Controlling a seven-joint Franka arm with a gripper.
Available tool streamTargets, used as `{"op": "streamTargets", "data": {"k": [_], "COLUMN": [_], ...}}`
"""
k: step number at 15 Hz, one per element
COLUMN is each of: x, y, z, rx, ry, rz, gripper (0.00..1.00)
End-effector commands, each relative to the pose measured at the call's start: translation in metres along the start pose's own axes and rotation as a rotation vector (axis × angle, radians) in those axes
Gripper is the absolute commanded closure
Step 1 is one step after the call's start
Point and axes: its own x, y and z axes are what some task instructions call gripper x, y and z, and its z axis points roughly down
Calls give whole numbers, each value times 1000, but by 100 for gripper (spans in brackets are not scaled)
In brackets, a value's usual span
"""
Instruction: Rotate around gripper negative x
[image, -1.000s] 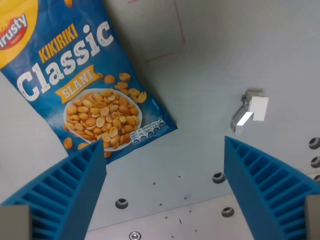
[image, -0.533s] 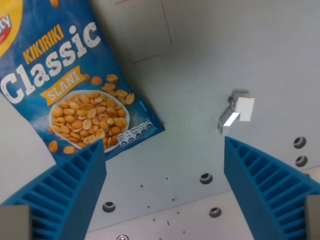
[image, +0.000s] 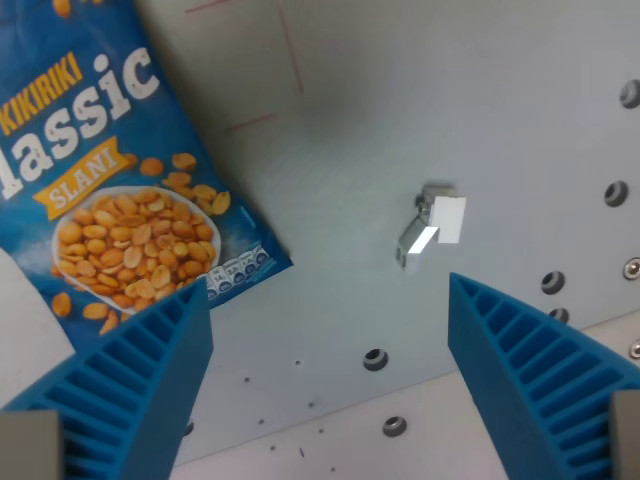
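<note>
1. Biggest risk from here, judging by the wrist view: the gripper (image: 325, 385) hangs over the table (image: 480, 110) with nothing in it, so if the rotation tips the blue fingers (image: 130, 390) downward they could clip the surface or snag the corner of the peanut bag (image: 120, 200), which sits right above the finger on the wrist view's left.
2. The small white and metal block (image: 432, 222) lies above the gap, nearer the wrist view's right finger. It looks light, so a brush from a fingertip would probably knock it away.
3. Pose: the camera looks down at a slant, the ribbed fingers pointing up into frame from the bottom corners.
4. Claw state: spread wide, empty, nothing between the jaws.
5. The task is just a rotation of the gripper itself, so there is no object to fetch.
</note>
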Motion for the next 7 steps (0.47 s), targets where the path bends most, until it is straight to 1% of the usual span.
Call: {"op": "streamTargets", "data": {"k": [1, 7], "x": [3, 3], "y": [-3, -3], "z": [-5, -5], "rx": [-242, -322], "ry": [-22, -23], "rz": [22, 21], "gripper": [0, 0]}}
